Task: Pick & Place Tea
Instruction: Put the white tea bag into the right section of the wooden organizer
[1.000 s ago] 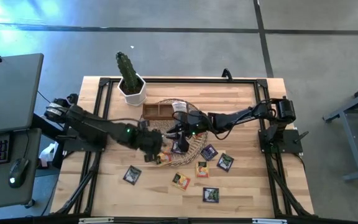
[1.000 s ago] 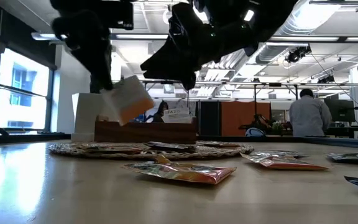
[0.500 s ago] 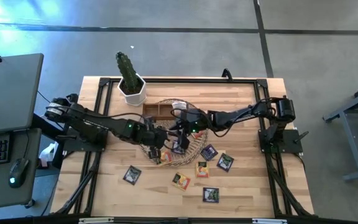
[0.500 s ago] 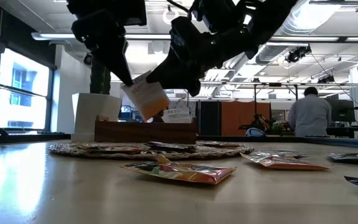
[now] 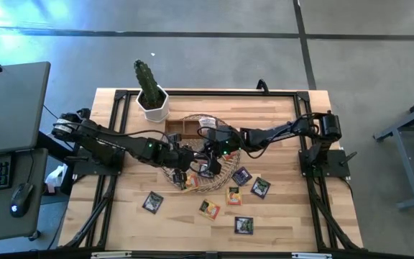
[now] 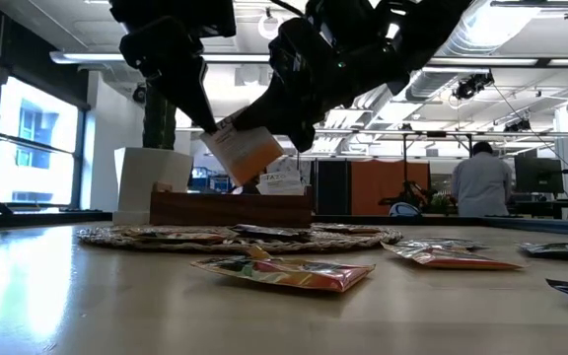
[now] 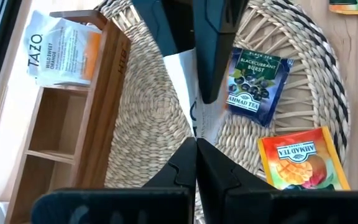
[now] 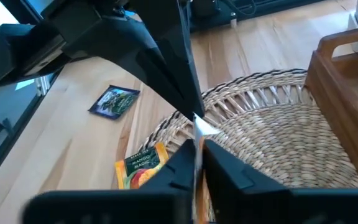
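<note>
An orange-and-white tea sachet [image 6: 245, 150] hangs in the air above the round wicker mat [image 5: 225, 171], gripped from one side. My left gripper [image 7: 196, 142] is shut on one edge of it. My right gripper [image 8: 197, 146] faces the left one and is closing on the opposite edge. On the mat lie a dark blackcurrant sachet [image 7: 257, 84] and a yellow-orange mango sachet [image 7: 297, 158]. An orange-and-white sachet [image 7: 58, 50] stands in the wooden box [image 7: 61, 124]. Several more sachets lie on the table in front of the mat, among them a dark one [image 5: 153, 202] and a yellow-orange one [image 5: 208, 208].
A potted cactus [image 5: 152, 101] stands at the back left beside the wooden box [image 5: 182, 128]. In the low view a sachet [image 6: 284, 271] lies close in front of the mat [image 6: 235, 235]. A person [image 6: 481, 182] stands far off in the room.
The left gripper carried the orange-and-white sachet to the right, up to the right gripper. The right gripper's fingers are closing onto the sachet's free edge.
</note>
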`<state>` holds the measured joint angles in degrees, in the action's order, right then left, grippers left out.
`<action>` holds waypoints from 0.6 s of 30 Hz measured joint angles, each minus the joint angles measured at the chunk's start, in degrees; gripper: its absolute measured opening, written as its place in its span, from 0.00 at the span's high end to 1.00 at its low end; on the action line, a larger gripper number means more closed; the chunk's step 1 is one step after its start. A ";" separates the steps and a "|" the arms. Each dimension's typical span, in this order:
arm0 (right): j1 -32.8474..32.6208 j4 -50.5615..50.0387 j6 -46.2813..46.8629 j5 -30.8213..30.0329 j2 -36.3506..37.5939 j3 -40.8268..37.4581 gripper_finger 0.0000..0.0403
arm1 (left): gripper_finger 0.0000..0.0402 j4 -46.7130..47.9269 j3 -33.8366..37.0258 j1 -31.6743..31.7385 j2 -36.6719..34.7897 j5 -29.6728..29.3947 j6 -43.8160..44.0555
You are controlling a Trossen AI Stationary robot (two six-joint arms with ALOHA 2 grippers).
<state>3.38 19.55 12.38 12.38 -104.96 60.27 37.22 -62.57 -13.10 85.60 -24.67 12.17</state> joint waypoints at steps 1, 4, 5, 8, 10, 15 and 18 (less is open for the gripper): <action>0.00 0.00 -0.02 0.00 -0.01 0.00 0.97 | 1.00 -0.04 0.00 0.02 0.00 0.02 -0.17; 0.01 -0.04 -0.48 0.44 -0.01 0.00 0.97 | 1.00 -0.10 0.00 0.02 0.00 0.00 -0.37; 0.02 -0.08 -0.60 0.71 0.00 0.00 0.96 | 1.00 -0.16 -0.02 0.02 0.15 0.00 -0.38; 0.02 -0.46 -0.83 1.07 -0.05 0.00 0.98 | 0.99 -0.12 -0.07 0.02 0.55 -0.28 -0.38; 0.02 -0.72 -0.69 1.09 -0.05 0.00 0.99 | 0.95 0.03 -0.07 0.02 0.50 -0.24 -0.38; 0.02 -2.21 1.12 0.31 -0.05 -0.02 0.99 | 0.80 -0.03 -0.07 0.00 0.50 -1.55 -0.37; 0.21 -3.92 1.13 -5.31 -0.05 -0.02 0.99 | 0.72 0.05 -0.07 0.00 0.50 -5.86 0.30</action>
<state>3.58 15.63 13.51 7.07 -105.01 60.25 37.28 -62.63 -13.10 86.11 -30.53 12.47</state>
